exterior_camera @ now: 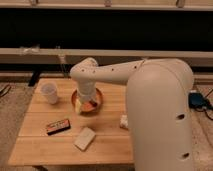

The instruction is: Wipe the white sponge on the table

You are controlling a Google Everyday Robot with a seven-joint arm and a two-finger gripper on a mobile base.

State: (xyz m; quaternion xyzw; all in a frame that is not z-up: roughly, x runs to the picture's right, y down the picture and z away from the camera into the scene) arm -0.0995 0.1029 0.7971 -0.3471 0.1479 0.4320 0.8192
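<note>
Reaching in from 3 o'clock, arm [117,71] elbows down; gripper [86,102] over bowl [99,101], fingers wide; white sponge [85,138] at 6 o'clock on table [37,146].

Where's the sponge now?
Camera view: the sponge lies near the front edge of the table, right of the dark box, in front of the bowl; the tool hangs over the bowl.

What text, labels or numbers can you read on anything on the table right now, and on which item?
No text can be read.
dark box: orange label, print too blurred to read.
white packet, partly behind the arm: nothing legible.
white sponge, cup, bowl: no markings visible.
gripper, lowered over the bowl: no lettering visible.
</note>
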